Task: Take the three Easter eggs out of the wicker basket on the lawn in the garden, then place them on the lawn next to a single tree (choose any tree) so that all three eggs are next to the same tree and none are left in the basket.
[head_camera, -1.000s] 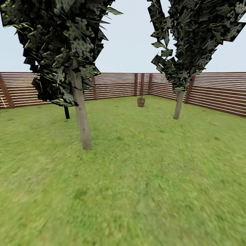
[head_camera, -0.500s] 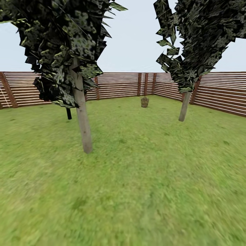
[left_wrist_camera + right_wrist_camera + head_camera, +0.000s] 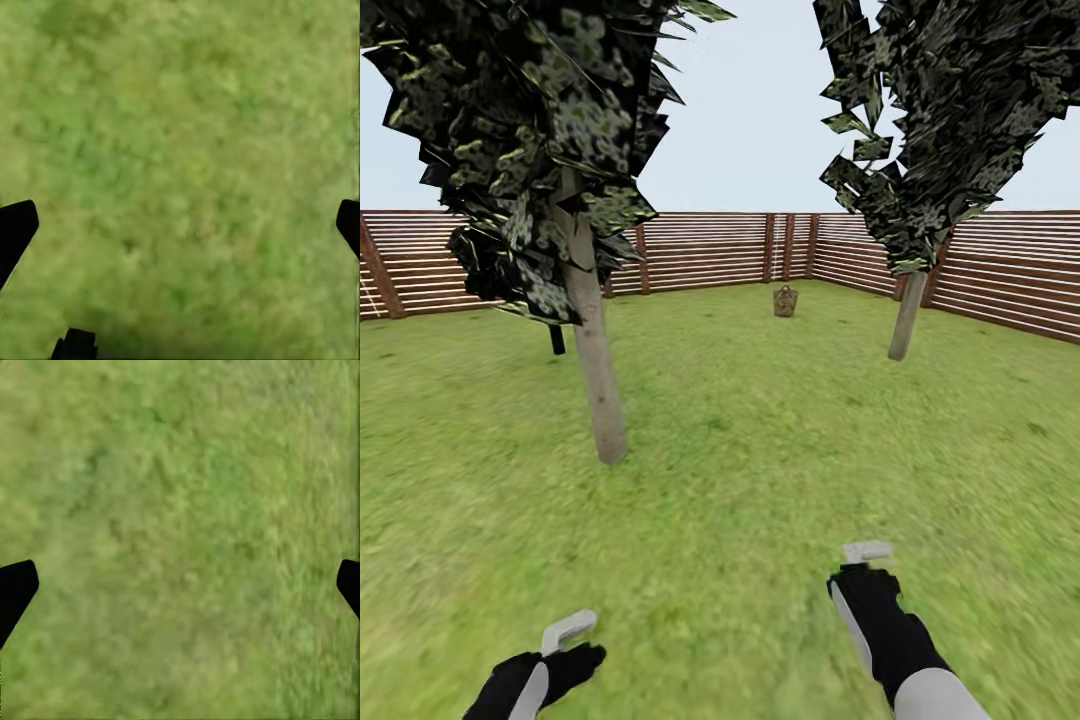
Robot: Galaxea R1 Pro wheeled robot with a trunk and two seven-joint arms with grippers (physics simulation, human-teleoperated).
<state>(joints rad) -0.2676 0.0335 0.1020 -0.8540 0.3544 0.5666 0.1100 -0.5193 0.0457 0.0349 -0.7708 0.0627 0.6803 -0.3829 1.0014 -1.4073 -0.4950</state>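
Wicker basket [image 3: 785,301] sits way off by the far fence [image 3: 700,250], between the two trees. You've got both the left end effector [image 3: 568,631] and right end effector [image 3: 867,551] spread wide, empty. Drive straight over the lawn [image 3: 760,480], passing right of the near trunk [image 3: 592,340].

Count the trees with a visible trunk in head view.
2. One tree stands near left, another tree farther right by the fence. A dark post behind the near one could be a third trunk; its top is hidden.
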